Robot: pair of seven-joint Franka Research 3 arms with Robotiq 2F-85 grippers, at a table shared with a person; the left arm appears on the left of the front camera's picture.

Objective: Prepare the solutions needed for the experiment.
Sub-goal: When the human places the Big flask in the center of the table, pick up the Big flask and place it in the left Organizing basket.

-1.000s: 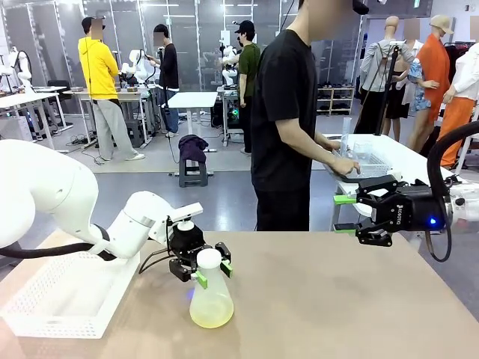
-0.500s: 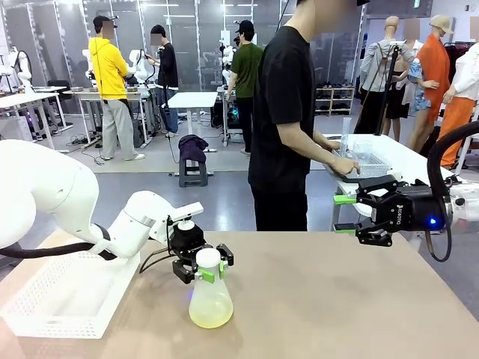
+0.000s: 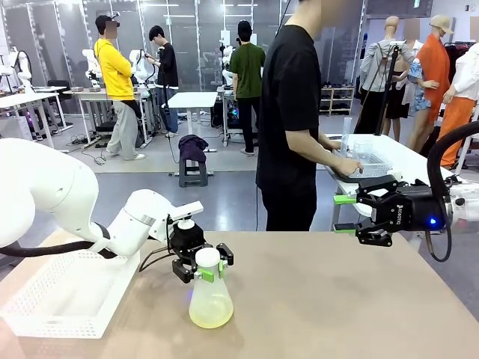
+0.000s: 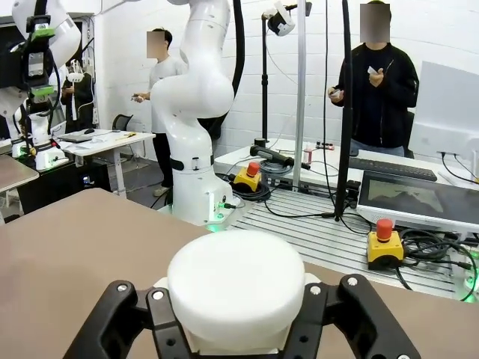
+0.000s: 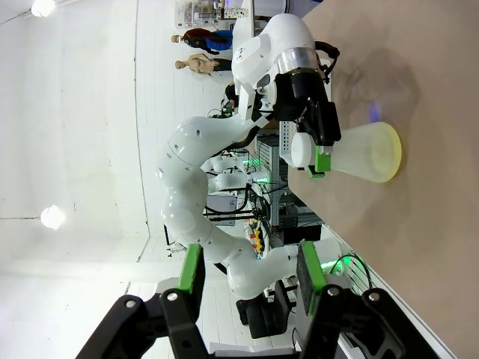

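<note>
Brown worktop (image 3: 337,299) runs bare across the middle, and on it stands my frosted, translucent conical flask with its narrow neck and white stopper (image 3: 209,293), a little pale yellow, clear solution (image 3: 210,315) pooled in its base. My left gripper (image 3: 207,270) has its green-padded fingers (image 3: 201,275) clamped on the neck just under the stopper, one on each side; from the left wrist camera the white stopper (image 4: 235,287) bulges up between the two black fingers (image 4: 129,326).

I judge the flask light, with so little liquid in it, stiff, and likely slick-walled, so the neck below the stopper's lip is the right hold: the lip should stop it sliding down through the fingers. The wide cone would be too broad and smooth to span. Tilting would slosh the solution, so I would keep it upright.

My right gripper (image 3: 345,214) hangs well clear with its fingers spread and nothing between them; its camera sees the flask (image 5: 359,153) far beyond the fingertips.

I cannot tell whether the flask is glass or plastic, nor how tightly the stopper sits. The wrist view hides the neck and the pad contact beneath the stopper.
</note>
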